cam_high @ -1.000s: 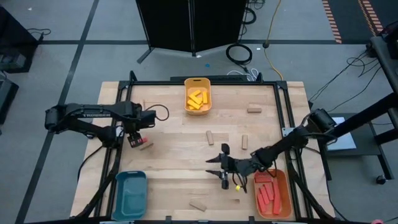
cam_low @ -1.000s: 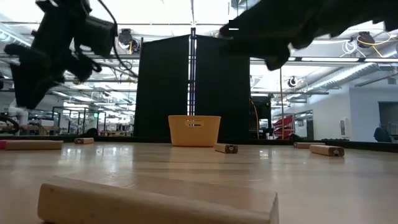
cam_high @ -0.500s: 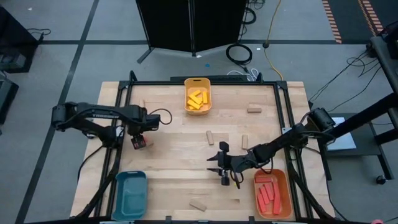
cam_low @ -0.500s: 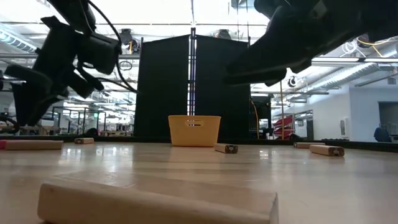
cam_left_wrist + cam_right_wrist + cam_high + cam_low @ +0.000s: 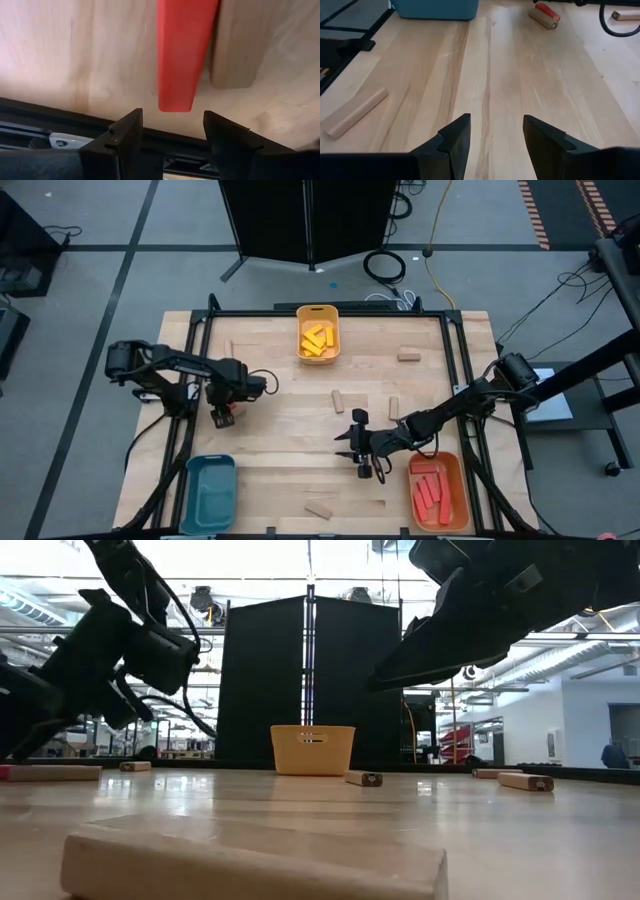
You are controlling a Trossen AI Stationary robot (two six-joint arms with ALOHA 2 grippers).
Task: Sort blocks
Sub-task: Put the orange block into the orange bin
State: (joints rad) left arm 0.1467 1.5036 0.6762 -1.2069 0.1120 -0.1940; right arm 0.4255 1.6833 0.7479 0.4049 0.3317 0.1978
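My left gripper (image 5: 222, 418) hangs open near the table's left edge, over a red block (image 5: 182, 50) that lies flat beside a tan block (image 5: 239, 45). The red block's end points into the gap between the open fingers (image 5: 125, 136), and nothing is gripped. My right gripper (image 5: 354, 448) hovers open and empty over bare wood right of centre, next to the orange tray (image 5: 459, 480) of red blocks. Yellow blocks fill the yellow tray (image 5: 318, 313). Loose tan blocks lie at centre (image 5: 338, 400), centre right (image 5: 393, 408), back right (image 5: 408, 356) and front (image 5: 319, 509).
A teal tray (image 5: 209, 490) stands at the front left corner. A small tan block (image 5: 229, 348) lies at the back left. A metal frame (image 5: 200, 380) borders the table. The front tan block (image 5: 250, 865) looms close to the low camera.
The left arm swung inward and its gripper shifted slightly toward the front, now over the red block. The right gripper sank a little. Both stayed open.
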